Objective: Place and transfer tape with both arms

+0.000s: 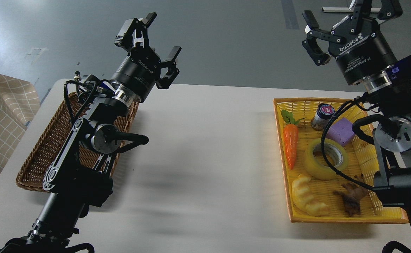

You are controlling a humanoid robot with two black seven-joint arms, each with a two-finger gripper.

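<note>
The tape [326, 159], a thick translucent yellow roll with a grey-white core, lies flat in the middle of the yellow basket [384, 215] at the right. A black cable of my right arm crosses over it. My right gripper [346, 24] is raised high above the basket's far end, open and empty, fingers pointing up and away. My left gripper [153, 39] is raised above the far end of the brown wicker basket [33, 165] at the left, open and empty.
In the yellow basket lie a toy carrot [290, 144], a small dark jar [322, 116], a purple block [340, 131], a yellowish croissant toy [307, 199] and a brown root-like piece [351, 197]. A checked cloth [1, 116] hangs at the far left. The white table [205, 158] lies between the baskets.
</note>
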